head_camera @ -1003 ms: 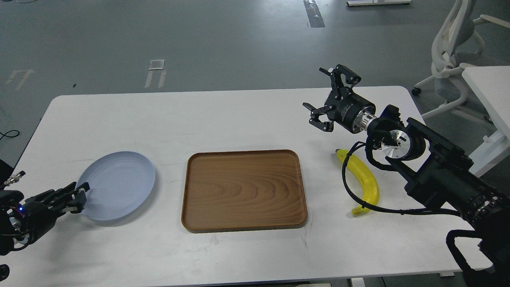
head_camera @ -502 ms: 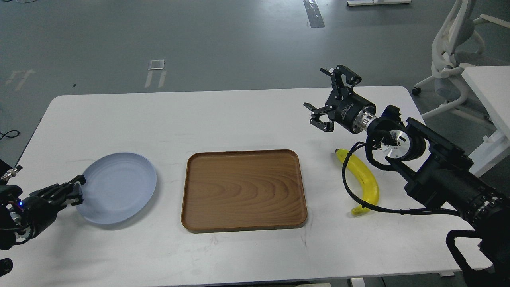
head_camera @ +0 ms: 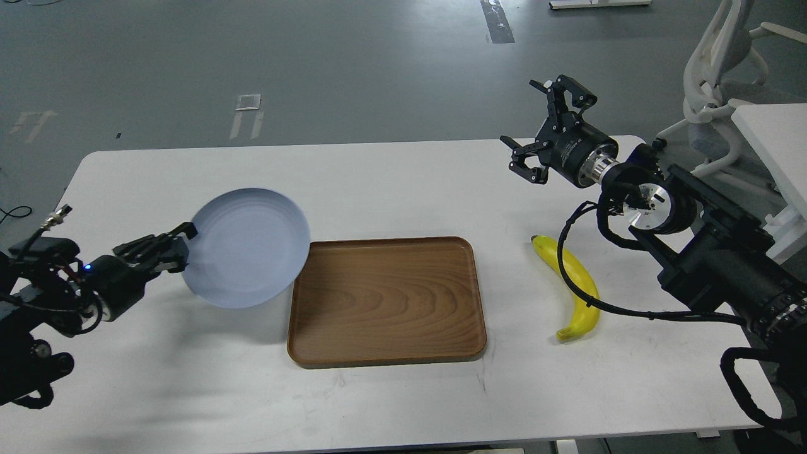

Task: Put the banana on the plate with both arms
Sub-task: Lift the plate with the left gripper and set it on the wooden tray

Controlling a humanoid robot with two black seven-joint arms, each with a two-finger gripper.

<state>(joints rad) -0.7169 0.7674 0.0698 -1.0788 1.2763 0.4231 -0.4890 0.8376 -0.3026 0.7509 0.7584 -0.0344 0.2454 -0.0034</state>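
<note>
One pale blue round plate (head_camera: 249,247) is gripped at its rim by left end effector (head_camera: 179,244), raised beside one brown wooden tray (head_camera: 386,301). One yellow banana (head_camera: 570,287) is left on white desk (head_camera: 378,183); right end effector (head_camera: 547,132) is spread open above it.

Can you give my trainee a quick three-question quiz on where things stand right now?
1. True or false: the banana is on the plate.
2. Which gripper holds the plate? A) left gripper B) right gripper C) neither
3. Fill in: the banana lies on the table, to the right of the wooden ____.

Key:
1. False. The banana lies on the table, far from the plate.
2. A. The left gripper grips the plate's left rim and holds it tilted off the table, its right edge over the tray's left edge; the right gripper is open and empty.
3. tray
</note>
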